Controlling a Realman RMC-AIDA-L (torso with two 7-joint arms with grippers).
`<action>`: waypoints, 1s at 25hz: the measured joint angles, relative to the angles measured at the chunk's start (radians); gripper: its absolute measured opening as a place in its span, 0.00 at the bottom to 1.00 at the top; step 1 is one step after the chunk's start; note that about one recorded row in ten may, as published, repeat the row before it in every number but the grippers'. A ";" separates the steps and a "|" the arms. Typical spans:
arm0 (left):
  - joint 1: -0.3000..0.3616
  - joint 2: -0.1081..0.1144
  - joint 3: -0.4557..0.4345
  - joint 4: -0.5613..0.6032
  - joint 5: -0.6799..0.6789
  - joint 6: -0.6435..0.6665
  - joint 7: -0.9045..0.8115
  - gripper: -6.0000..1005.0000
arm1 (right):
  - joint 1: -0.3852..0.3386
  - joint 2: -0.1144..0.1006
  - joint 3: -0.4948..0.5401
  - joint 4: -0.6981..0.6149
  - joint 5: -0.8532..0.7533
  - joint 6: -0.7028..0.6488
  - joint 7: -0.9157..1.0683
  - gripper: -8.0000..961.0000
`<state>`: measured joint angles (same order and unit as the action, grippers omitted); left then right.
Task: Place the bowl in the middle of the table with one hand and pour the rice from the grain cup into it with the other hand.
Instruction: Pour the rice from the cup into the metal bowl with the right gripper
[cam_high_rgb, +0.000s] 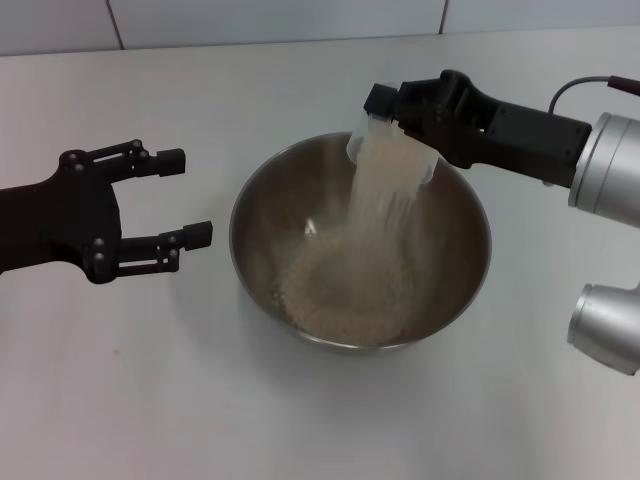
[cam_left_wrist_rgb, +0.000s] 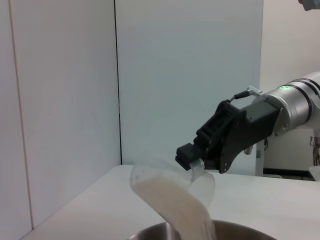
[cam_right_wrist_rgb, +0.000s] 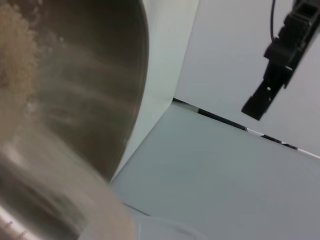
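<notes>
The steel bowl (cam_high_rgb: 262, 205) stands in the middle of the white table (cam_high_rgb: 300, 90). Above its far right rim my right gripper (cam_high_rgb: 400, 122) is shut on the clear grain cup (cam_high_rgb: 400, 150), tipped mouth-down. Rice (cam_high_rgb: 385, 200) streams from the cup into a heap (cam_high_rgb: 350, 285) on the bowl's bottom. The left wrist view shows the tilted cup (cam_left_wrist_rgb: 172, 182), the falling rice (cam_left_wrist_rgb: 185, 212), the right gripper (cam_left_wrist_rgb: 197, 160) and the bowl's rim (cam_left_wrist_rgb: 150, 234). My left gripper (cam_high_rgb: 190, 195) hangs open just left of the bowl, holding nothing. The right wrist view shows the bowl's inner wall (cam_right_wrist_rgb: 95, 85).
A white wall with tile seams (cam_high_rgb: 300, 20) runs along the table's far edge. My right arm's silver wrist housing (cam_high_rgb: 610, 180) reaches in from the right. The left gripper's finger (cam_right_wrist_rgb: 270, 85) shows in the right wrist view.
</notes>
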<state>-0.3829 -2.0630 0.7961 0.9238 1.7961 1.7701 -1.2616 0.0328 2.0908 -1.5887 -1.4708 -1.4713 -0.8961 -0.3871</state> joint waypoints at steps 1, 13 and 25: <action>0.000 0.000 0.000 0.000 0.000 0.000 0.000 0.80 | 0.000 0.000 0.000 0.000 0.000 0.000 0.000 0.03; -0.001 0.002 0.000 0.011 0.000 0.003 -0.007 0.80 | -0.045 0.000 -0.068 -0.011 0.099 0.055 -0.217 0.03; -0.001 0.002 0.001 0.014 0.000 0.008 -0.008 0.80 | -0.074 0.000 -0.088 -0.030 0.103 0.067 -0.250 0.03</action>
<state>-0.3834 -2.0615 0.7973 0.9373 1.7962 1.7778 -1.2697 -0.0414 2.0910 -1.6770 -1.5004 -1.3684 -0.8295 -0.6376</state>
